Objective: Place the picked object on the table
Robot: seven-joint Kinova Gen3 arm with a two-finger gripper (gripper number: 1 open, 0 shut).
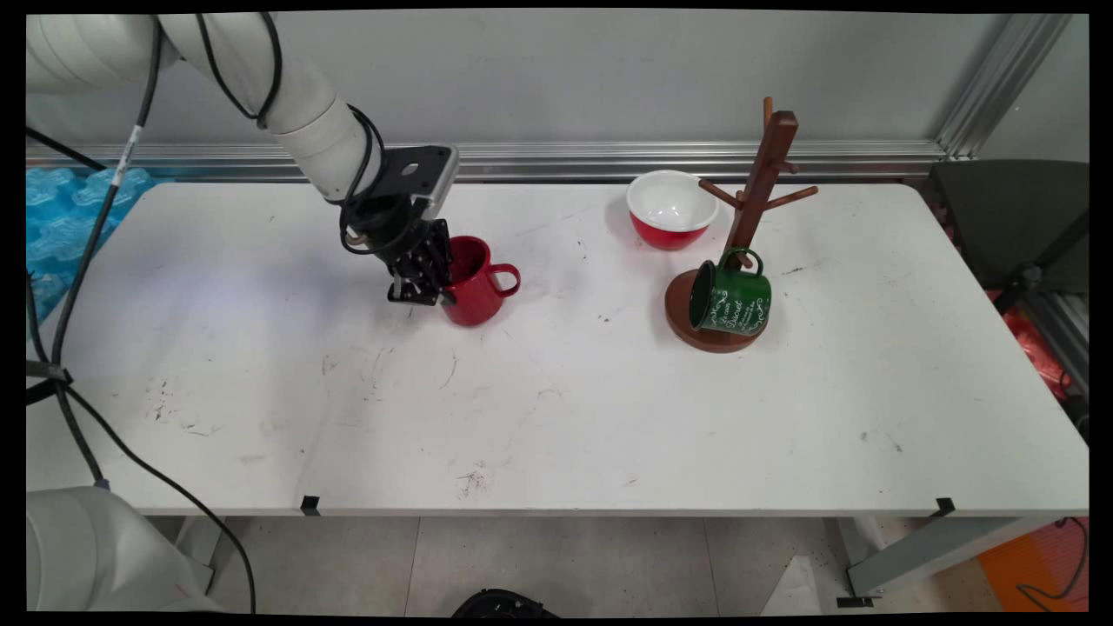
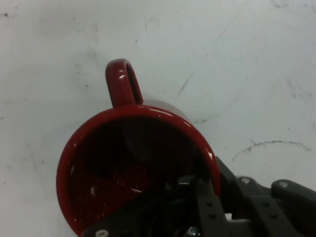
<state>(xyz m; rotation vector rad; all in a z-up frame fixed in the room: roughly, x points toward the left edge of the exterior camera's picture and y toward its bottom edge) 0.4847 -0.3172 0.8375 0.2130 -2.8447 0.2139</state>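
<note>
One red mug sits left of the table's centre, the gripper clamped on its rim, one finger inside and one outside, handle pointing away. Farther right, a green mug hangs on the wooden mug tree; behind it, a red bowl.

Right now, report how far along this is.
Done: green mug is at the wooden rack's foot. In hand: gripper sits at the red mug's rim, grip unclear. Left: red mug on the table, apart from the rack.
</note>
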